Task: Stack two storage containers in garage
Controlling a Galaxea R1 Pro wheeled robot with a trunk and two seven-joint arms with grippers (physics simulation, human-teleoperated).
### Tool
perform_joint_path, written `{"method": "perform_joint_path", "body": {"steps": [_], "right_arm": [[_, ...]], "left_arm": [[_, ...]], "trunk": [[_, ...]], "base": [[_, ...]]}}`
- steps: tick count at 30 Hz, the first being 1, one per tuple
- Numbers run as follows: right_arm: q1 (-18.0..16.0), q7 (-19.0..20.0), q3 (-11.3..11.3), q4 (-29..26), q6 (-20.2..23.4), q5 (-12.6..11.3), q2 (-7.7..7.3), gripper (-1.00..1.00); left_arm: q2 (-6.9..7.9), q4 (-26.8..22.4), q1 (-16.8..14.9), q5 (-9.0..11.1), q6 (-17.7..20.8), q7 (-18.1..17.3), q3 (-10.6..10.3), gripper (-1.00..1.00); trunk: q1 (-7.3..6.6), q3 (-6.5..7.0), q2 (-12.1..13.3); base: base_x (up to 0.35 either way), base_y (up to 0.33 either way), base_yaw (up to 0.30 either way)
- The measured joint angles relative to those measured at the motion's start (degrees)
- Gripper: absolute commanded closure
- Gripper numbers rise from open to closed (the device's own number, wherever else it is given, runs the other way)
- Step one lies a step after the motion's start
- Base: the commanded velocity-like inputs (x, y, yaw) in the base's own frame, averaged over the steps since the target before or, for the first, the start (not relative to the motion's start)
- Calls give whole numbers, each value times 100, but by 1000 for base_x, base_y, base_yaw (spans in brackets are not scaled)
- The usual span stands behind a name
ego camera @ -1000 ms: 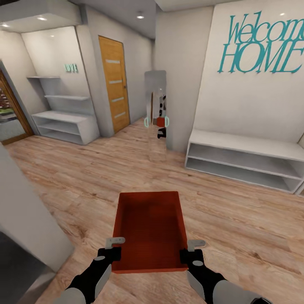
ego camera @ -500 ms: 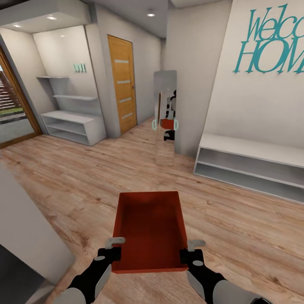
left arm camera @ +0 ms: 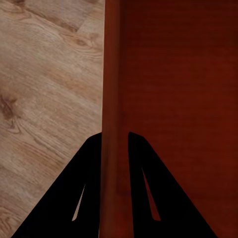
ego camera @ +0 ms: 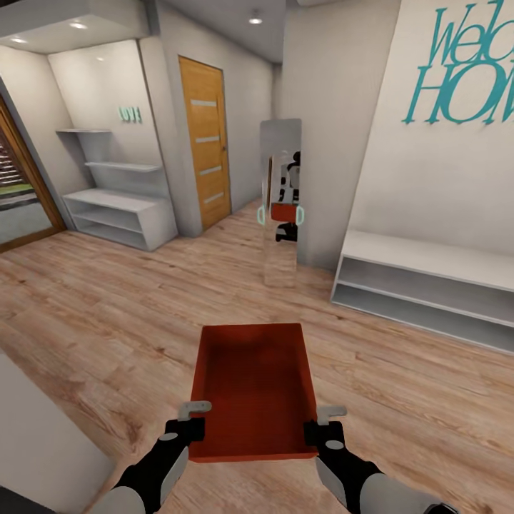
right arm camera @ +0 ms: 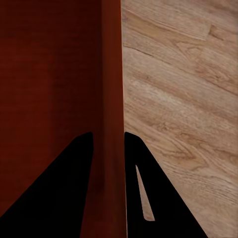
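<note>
I carry one orange-red storage container [ego camera: 253, 389] in front of me, held level above the light wood-plank floor. My left gripper [ego camera: 187, 428] is shut on its left wall near the close corner, and my right gripper [ego camera: 321, 430] is shut on its right wall. In the left wrist view the dark fingers [left arm camera: 84, 188] clamp the container's thin wall [left arm camera: 115, 99]. The right wrist view shows the same grip, with fingers [right arm camera: 144, 193] on either side of the wall [right arm camera: 111, 99]. The bin is empty.
A tall mirror [ego camera: 280, 203] ahead reflects me and the bin. A wooden door [ego camera: 205, 143] stands beyond it on the left. White shelving [ego camera: 118, 214] lines the far left, a low white bench shelf [ego camera: 421, 285] the right wall. A pale wall corner [ego camera: 43, 435] is close on my left.
The whole view has shifted: the mirror, door and bench now sit further right and nearer, the wall corner at my left has slid down. Both grips and the bin are unchanged.
</note>
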Motion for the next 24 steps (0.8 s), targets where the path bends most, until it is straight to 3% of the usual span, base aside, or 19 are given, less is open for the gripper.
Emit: {"method": "perform_joint_path", "body": {"steps": [14, 24], "right_arm": [[0, 0, -1, 3, -3, 0, 1, 100], [0, 4, -3, 11, -11, -1, 2, 100]], "left_arm": [[0, 0, 0, 0, 0, 1, -1, 100], [0, -1, 1, 0, 0, 1, -3, 100]], "trunk": [[0, 0, 0], [0, 0, 0]], "base": [[322, 0, 6], [322, 0, 166]]}}
